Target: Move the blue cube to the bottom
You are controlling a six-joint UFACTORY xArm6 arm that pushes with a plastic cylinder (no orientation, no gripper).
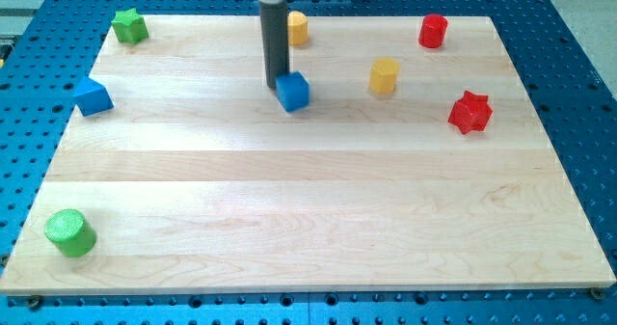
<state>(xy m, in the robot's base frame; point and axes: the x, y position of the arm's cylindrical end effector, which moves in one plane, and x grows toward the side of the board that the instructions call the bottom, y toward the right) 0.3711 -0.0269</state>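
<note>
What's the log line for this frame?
tip: touching blue cube, upper-left side | cube: upper middle of board | push: underway

Straight dark grey rod [277,40]

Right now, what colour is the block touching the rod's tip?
Blue: the blue cube at my tip, seen in the camera view.

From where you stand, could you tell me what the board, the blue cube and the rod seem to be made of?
The board looks like pale unvarnished wood: glued strips with visible grain. The blue cube seems to be matte plastic, evenly coloured, possibly printed; that is too small to tell. My rod looks like dark matte metal or plastic, its tip against the cube's upper-left side.
</note>
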